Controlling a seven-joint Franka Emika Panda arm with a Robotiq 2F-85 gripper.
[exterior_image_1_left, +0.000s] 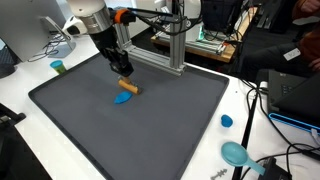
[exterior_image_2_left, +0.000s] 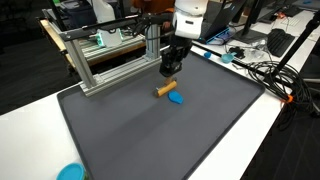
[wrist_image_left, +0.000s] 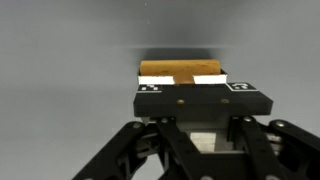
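**Wooden roller (exterior_image_1_left: 128, 88) clamped at the middle of the grey mat (exterior_image_1_left: 80, 125)**

The gripper (exterior_image_1_left: 125, 79) comes down from above with its jaws drawn in on the wooden roller's handle, one finger on each side; the wrist view shows the roller (wrist_image_left: 183, 69) lying crosswise just past the fingertips. Both exterior views place it near the mat's centre; whether it rests on the mat or hangs just clear cannot be told. A blue piece (exterior_image_2_left: 176, 99) lies just beside it; an aluminium frame (exterior_image_2_left: 105, 60) stands along the mat's edge.
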